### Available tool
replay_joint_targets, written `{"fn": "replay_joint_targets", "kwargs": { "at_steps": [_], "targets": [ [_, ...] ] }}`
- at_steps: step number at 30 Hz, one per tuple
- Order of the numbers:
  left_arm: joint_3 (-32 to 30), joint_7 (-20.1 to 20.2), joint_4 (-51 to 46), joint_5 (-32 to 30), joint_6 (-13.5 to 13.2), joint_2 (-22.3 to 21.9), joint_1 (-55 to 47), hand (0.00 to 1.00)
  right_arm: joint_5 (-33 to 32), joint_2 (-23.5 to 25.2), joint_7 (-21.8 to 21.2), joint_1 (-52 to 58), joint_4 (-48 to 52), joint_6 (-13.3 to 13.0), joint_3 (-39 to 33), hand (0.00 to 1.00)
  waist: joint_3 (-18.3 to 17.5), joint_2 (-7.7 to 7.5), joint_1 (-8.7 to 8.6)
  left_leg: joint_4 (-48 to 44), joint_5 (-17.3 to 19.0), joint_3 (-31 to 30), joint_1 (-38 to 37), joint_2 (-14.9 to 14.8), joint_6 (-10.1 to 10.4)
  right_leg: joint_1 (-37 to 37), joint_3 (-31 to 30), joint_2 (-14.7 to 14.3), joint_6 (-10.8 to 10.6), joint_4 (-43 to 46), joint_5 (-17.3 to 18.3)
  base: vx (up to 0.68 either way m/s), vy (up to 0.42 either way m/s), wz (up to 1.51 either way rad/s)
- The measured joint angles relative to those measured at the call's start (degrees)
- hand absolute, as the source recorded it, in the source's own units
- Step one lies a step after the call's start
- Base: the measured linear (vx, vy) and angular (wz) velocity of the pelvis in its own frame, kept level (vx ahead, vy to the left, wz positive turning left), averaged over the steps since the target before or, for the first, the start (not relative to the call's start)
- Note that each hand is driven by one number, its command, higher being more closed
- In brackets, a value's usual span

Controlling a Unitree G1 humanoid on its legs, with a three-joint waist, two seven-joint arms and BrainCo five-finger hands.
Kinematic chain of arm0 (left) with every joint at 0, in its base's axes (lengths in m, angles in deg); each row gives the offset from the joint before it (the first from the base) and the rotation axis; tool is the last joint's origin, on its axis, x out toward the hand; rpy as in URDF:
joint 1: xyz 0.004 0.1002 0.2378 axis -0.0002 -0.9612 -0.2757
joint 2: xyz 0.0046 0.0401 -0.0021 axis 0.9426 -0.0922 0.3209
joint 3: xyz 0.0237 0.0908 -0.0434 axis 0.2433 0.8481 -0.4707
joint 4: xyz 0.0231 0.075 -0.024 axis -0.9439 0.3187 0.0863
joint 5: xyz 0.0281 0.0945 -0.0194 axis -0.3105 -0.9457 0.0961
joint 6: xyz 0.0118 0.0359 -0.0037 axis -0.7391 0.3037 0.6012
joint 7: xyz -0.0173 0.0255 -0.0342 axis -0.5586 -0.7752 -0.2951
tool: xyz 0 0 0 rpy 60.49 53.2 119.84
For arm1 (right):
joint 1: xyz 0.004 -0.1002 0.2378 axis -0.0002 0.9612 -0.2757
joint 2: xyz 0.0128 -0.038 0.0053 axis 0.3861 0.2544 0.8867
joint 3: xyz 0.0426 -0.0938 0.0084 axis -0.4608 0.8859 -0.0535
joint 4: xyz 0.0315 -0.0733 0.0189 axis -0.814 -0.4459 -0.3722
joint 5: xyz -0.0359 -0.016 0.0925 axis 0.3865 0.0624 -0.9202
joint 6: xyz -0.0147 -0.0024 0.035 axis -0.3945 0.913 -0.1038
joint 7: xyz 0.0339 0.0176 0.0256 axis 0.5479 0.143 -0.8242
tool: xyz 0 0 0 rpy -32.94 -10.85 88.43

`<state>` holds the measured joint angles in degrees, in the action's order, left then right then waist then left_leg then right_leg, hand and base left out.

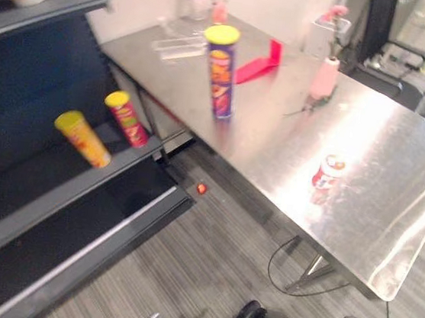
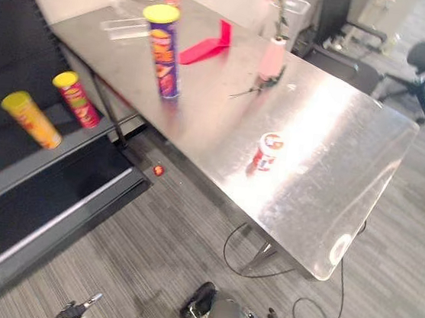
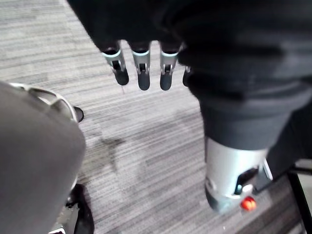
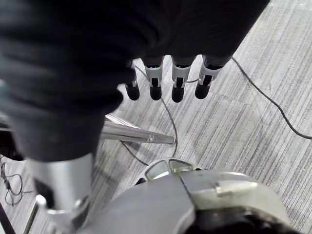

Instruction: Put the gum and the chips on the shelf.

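1. Left hand [image 3: 143, 73] and right hand [image 4: 178, 83] both hang over the carpet. Fingers are straight and loose, with nothing in either. So nothing's grabbed yet, and both have to come up to the bench [image 1: 389, 225].
2. Gum [image 1: 328, 172] sits on the bench, toward its front edge. It's a small tub on slick steel, so my guess is a sloppy pinch just skids it, maybe right off the edge.
3. Chips [image 1: 221, 72] stand upright at about 10 o'clock from the gum, well apart. The can is tall and thin, so a bump near the lid likely tips it and sends it rolling.
4. Vase [image 1: 324, 78] is at 3 o'clock from the chips. A wide reach could clip it.
5. Shelf [image 1: 56, 187] is at 9 o'clock from the bench, with a yellow can [image 1: 83, 138] and a red can [image 1: 127, 119] on it. Setting the chips in close could knock those over.
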<state>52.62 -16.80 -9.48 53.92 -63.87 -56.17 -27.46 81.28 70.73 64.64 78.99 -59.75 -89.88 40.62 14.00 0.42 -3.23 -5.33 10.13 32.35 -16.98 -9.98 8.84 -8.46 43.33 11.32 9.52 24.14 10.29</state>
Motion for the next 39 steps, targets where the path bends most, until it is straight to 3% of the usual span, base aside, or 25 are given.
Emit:
{"fn": "replay_joint_targets", "kwargs": {
  "at_steps": [2, 3, 4, 5, 6, 7, 8, 9, 10, 11, 12, 14, 17, 18, 19, 21, 22, 23, 26, 28, 31, 33, 39],
  "targets": [
    [0.0, 0.2, 0.1, 0.0, -0.5, -0.1, 0.0, 0.0, 1.7, 0.4, 0.1, 0.2, -0.6, -0.9, -0.2, 0.0, -0.6, 0.09, 0.06, 0.9, -1.3, 1.6, -0.3, 0.8, -0.2, 2.2, -0.9, -0.6, -2.4, -0.6, 1.9, 0.03, -0.014, -0.11],
    [0.0, 0.1, 0.4, -0.1, -0.7, -0.4, 0.0, 0.0, 1.7, 0.5, 0.1, 0.7, -0.6, -1.1, -0.3, 0.0, -1.3, -0.42, 0.15, 0.8, -0.5, 1.5, -0.3, 0.6, 0.2, 2.2, -1.1, -1.5, -4.2, -1.5, 3.3, 0.02, 0.015, -0.05],
    [0.0, 0.2, 0.4, -0.1, -0.7, -0.5, 0.2, 0.0, 1.6, 0.5, 0.1, 0.6, -0.6, -1.1, -0.4, 0.0, -1.8, 0.03, 0.32, -0.8, 0.2, 1.7, -0.2, 0.2, 0.9, 2.2, -1.2, -2.0, -4.7, -2.2, 3.8, 0.0, 0.029, -0.19],
    [-0.4, 0.2, 0.4, -0.1, -0.6, -0.3, 0.6, 0.0, 1.6, 0.8, 0.1, 0.4, -0.7, -1.0, -0.5, 0.0, -1.8, -0.93, 0.82, -3.7, 0.4, 1.7, 0.7, -0.1, 1.0, 2.2, -1.7, -2.1, -4.8, -2.9, 3.7, -0.05, 0.021, -0.42],
    [-1.2, 0.3, 0.4, -0.3, -0.7, 0.3, 1.2, 0.0, 1.6, 1.0, 0.1, 0.2, -0.7, -0.9, 0.1, 0.0, -1.9, -2.05, 1.24, -12.4, 0.0, 1.5, 3.9, -1.8, 1.3, 3.0, -2.5, -2.7, -5.1, -5.7, 3.5, -0.07, -0.043, -0.51],
    [-1.2, 0.4, 0.5, -0.3, -0.6, 0.6, 1.5, 0.0, 1.6, 0.9, 0.0, 0.1, -0.8, -0.9, 0.6, 0.0, -1.9, -2.02, 1.65, -16.9, -1.0, 1.4, 5.6, -3.2, 1.9, 4.1, -2.7, -3.8, -5.7, -8.6, 3.2, 0.0, -0.14, -0.71],
    [-1.1, 0.8, 1.3, -0.4, -0.7, 0.1, 1.5, 0.0, 1.6, -0.2, 0.0, -0.6, -1.2, -0.6, 1.5, 0.0, -2.2, -0.21, 1.86, -25.0, -4.1, -0.5, 9.6, -7.6, 1.9, 6.9, -2.5, -6.5, -5.9, -12.5, 3.0, 0.14, -0.135, -0.7],
    [-1.7, 1.1, 0.8, 0.0, -0.9, -0.2, 1.3, 0.0, 1.6, -1.3, 0.0, -0.7, -0.5, -0.4, 2.9, 0.0, -2.8, -0.88, 1.31, -36.2, -7.2, -3.9, 14.0, -8.6, 2.6, 7.2, -5.3, -4.9, -6.5, -7.8, 5.4, 0.2, -0.075, -0.81],
    [-2.4, 1.1, 0.4, 0.0, -1.1, 0.2, 1.6, 0.0, 1.6, -1.3, 0.0, -0.4, -0.6, -0.1, 3.4, 0.0, -2.6, -1.0, 1.69, -40.9, -7.6, -4.6, 15.8, -9.5, 2.4, 7.9, -6.7, -5.0, -6.3, -9.2, 2.8, 0.17, 0.043, -1.09],
    [-2.5, 1.1, 0.4, 0.1, -0.6, -0.6, 1.3, 0.0, 1.5, -2.4, 0.2, -1.8, -1.3, 1.3, 3.8, 0.0, -2.2, 1.2, 2.1, -46.6, -4.8, -7.1, 18.2, -11.6, 2.7, 8.8, -10.6, -7.8, -6.4, -10.6, 2.0, 0.11, 0.111, -1.49],
    [-3.7, 0.9, 0.6, 0.4, -0.3, -1.0, 1.1, 0.0, 1.5, -3.2, 0.1, -3.0, -1.7, 1.8, 4.0, 0.0, -2.3, 1.94, 2.03, -47.8, -1.8, -7.2, 19.6, -11.5, 1.7, 9.1, -14.3, -8.3, -6.0, -11.3, 1.3, 0.07, 0.118, -1.52],
    [-3.4, 0.4, 0.6, 0.7, 0.0, -0.7, 0.7, 0.0, 1.5, -2.9, 0.0, -3.0, -1.7, 2.2, 4.0, 0.0, -2.2, 1.6, 2.06, -42.7, -0.1, -5.5, 19.8, -11.2, -0.4, 10.1, -19.1, -8.2, -5.9, -13.1, 0.7, 0.07, 0.108, -1.46],
    [-3.2, -0.3, 0.4, 0.7, 0.2, -0.6, 0.7, 0.0, 1.6, -2.7, -0.3, -1.6, -1.7, 2.2, 3.1, 0.0, -2.4, 1.35, 1.78, -23.3, -0.8, -9.9, 19.5, -8.6, -2.1, 10.3, -23.7, -6.2, -8.3, -14.8, -1.5, 0.11, 0.182, -1.28],
    [-2.8, -0.3, 0.5, 0.8, 0.5, -0.6, 0.8, 0.0, 1.6, -2.7, -0.5, -0.8, -1.8, 2.2, 2.8, 0.0, -2.4, 1.36, 1.72, -13.7, -2.5, -14.2, 18.8, -6.8, -3.0, 10.0, -25.6, -5.7, -9.4, -15.7, -2.2, 0.14, 0.264, -1.06],
    [-2.7, -0.3, 0.5, 0.8, 0.5, -0.6, 0.9, 0.0, 1.5, -2.7, -0.6, -0.2, -1.8, 2.2, 2.7, 0.0, -2.4, 1.37, 1.71, -10.1, -4.0, -16.2, 18.6, -6.1, -3.1, 9.9, -26.6, -5.6, -10.0, -16.1, -2.6, 0.16, 0.29, -0.92],
    [-1.8, -0.2, 0.8, 0.7, 0.5, -0.9, 0.8, 0.0, 1.0, -3.2, -0.8, 1.2, -1.8, 2.3, 2.2, 0.0, -3.0, 2.27, 1.65, -2.4, -14.5, -21.1, 17.7, -4.1, -2.5, 9.6, -29.9, -5.6, -12.6, -17.1, -4.1, 0.23, 0.351, -0.76],
    [-1.5, -0.2, 1.3, 0.6, 0.5, -0.8, 0.8, 0.0, 1.0, -3.3, -0.8, 1.3, -2.1, 2.5, 2.1, 0.0, -3.4, 2.29, 1.48, -1.7, -13.0, -20.4, 17.0, -4.0, -1.4, 9.7, -30.5, -5.5, -13.2, -17.7, -4.5, 0.27, 0.396, -0.4],
    [-0.4, -0.2, 1.5, 0.6, 0.6, -0.3, 1.0, 0.0, 1.0, -2.4, -0.8, 1.6, -2.2, 2.6, 1.8, 0.0, -4.2, 1.09, 0.51, 1.0, -12.6, -20.3, 15.7, -2.2, -1.0, 10.3, -31.0, -4.3, -14.8, -19.4, -5.7, 0.18, 0.27, -0.09],
    [2.4, -0.1, 1.5, 0.0, 0.5, 1.5, 1.7, 0.0, 1.0, 0.6, 0.1, 1.4, -2.4, 2.2, 0.1, 0.0, -4.5, -1.67, 0.0, 6.0, -12.2, -18.8, 13.6, 1.8, -1.5, 11.1, -30.9, -0.9, -17.1, -21.5, -7.4, 0.16, 0.299, 0.08],
    [3.3, -0.1, 1.6, -0.1, 0.6, 1.9, 1.7, 0.0, 1.0, 1.4, 0.5, 1.4, -3.1, 1.4, -0.7, 0.0, -4.6, -2.19, 0.06, 6.4, -11.6, -18.6, 12.1, 3.6, -2.4, 12.1, -31.1, 1.0, -17.6, -21.3, -7.7, 0.06, 0.199, 0.0],
    [4.6, -0.1, 1.8, -0.4, 1.1, 2.2, 1.4, 0.0, 0.9, 1.4, 1.6, 1.3, -3.4, 0.7, -1.4, 0.0, -5.0, -2.22, 0.21, 8.5, -11.2, -17.0, 8.9, 5.1, -2.7, 12.1, -31.8, 2.4, -17.6, -19.8, -7.7, 0.0, 0.127, -0.27],
    [5.7, -0.1, 2.7, -0.4, 1.5, 2.2, 1.6, 0.0, 0.9, 1.3, 2.5, 0.9, -3.5, 0.5, -2.2, 0.0, -4.9, -1.34, 0.01, 10.9, -10.9, -16.6, 7.7, 5.3, -3.2, 11.4, -32.2, 2.2, -18.1, -20.0, -7.5, -0.05, 0.053, -0.28],
    [5.9, 1.3, 2.7, -0.3, 1.9, 3.0, 1.6, 0.0, -3.0, 1.8, 4.5, 2.0, -4.0, 2.1, -2.3, 0.0, -5.1, -2.07, 0.09, 11.3, -10.6, -15.6, 7.4, 4.8, -3.0, 10.9, -32.4, 1.5, -18.1, -19.9, -7.2, -0.08, 0.011, -0.08]
  ]
}}
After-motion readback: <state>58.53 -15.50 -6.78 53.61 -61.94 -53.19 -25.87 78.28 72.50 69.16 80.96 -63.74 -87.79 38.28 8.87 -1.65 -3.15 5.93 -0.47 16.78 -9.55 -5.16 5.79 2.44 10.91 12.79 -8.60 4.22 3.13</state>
